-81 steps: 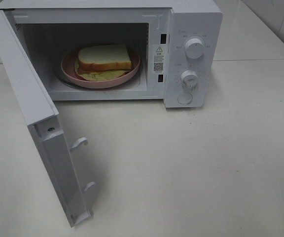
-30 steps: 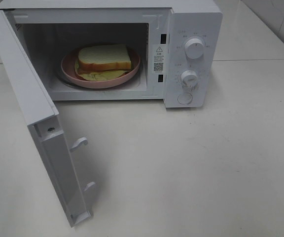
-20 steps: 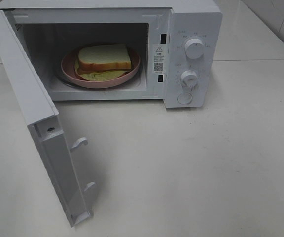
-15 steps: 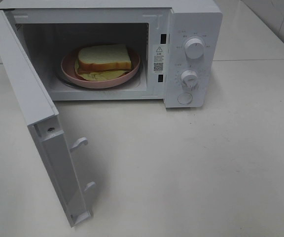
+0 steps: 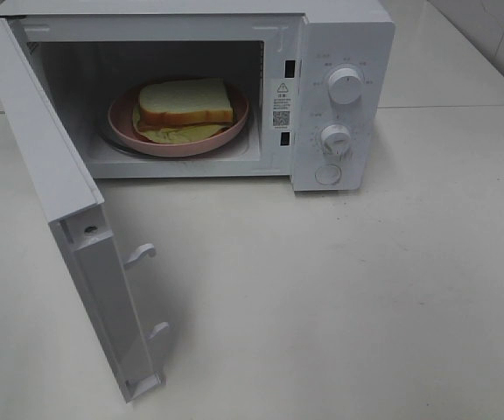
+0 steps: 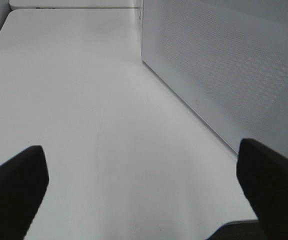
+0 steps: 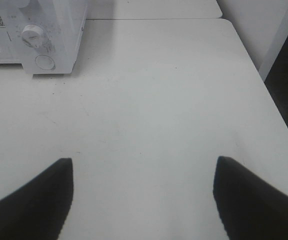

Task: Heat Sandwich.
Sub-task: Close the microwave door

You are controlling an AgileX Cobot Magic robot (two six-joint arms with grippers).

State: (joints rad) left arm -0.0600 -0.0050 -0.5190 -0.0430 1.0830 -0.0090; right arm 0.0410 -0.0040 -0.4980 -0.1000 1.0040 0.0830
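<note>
The sandwich (image 5: 185,105), pale bread over a yellowish layer, lies on a round pink plate (image 5: 122,118) inside the white microwave (image 5: 339,35). The microwave door (image 5: 51,188) stands swung wide open toward the front left. Neither arm shows in the exterior high view. In the left wrist view my left gripper (image 6: 141,182) is open over bare table beside the perforated outer face of the door (image 6: 224,75). In the right wrist view my right gripper (image 7: 143,197) is open above the table, well away from the microwave's control panel (image 7: 36,37). Nothing is between either pair of fingers.
Two knobs (image 5: 346,86) and a round button (image 5: 327,174) sit on the panel right of the cavity. Door latch hooks (image 5: 140,254) stick out from the door's inner edge. White table (image 5: 366,289) spreads in front; its right edge (image 7: 279,115) drops off to a dark floor.
</note>
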